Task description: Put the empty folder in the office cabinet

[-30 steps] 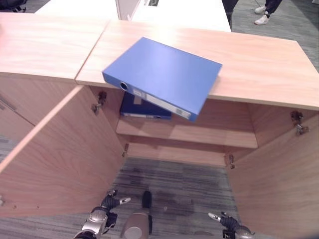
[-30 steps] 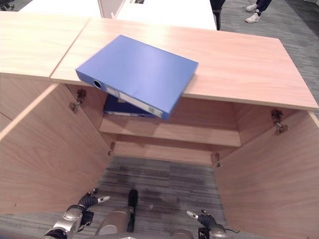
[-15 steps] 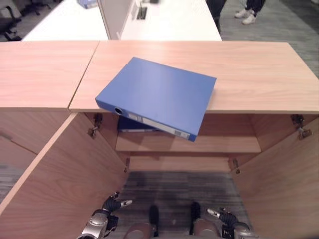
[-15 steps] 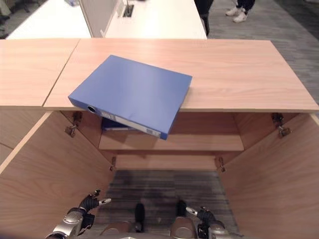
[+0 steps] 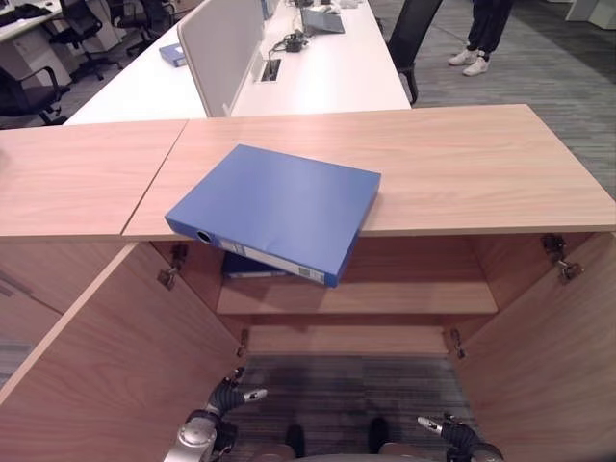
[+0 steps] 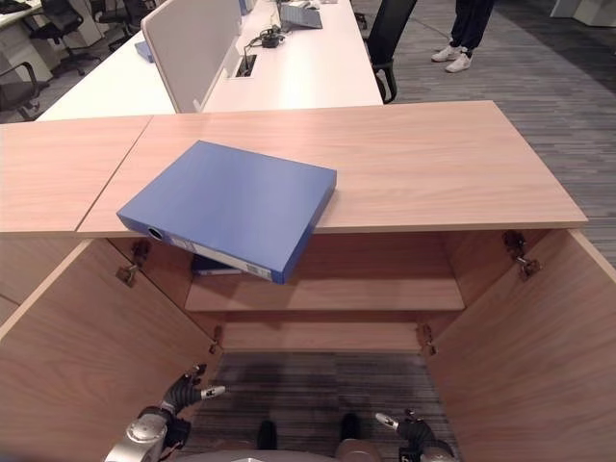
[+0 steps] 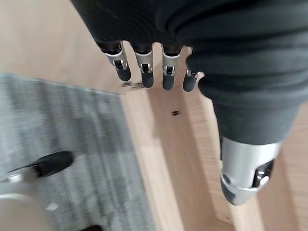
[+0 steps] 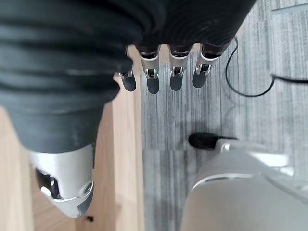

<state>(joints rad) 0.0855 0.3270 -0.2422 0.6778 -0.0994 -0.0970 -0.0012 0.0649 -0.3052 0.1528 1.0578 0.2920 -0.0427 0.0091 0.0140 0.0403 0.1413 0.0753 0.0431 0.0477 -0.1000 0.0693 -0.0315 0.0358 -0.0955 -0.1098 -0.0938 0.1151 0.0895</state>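
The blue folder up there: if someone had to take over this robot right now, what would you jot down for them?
Left hand: open, hanging low by the open left cabinet door, holding nothing.
Right hand: open, low by the right door, holding nothing.
Blue folder: lying flat on the cabinet top, its spine corner jutting over the front edge above the opening.
A second, darker folder already lies on the shelf inside.
Done: both doors stand open.
Left: grasp the folder on top and put it inside the cabinet.
A person stands in the aisle behind.
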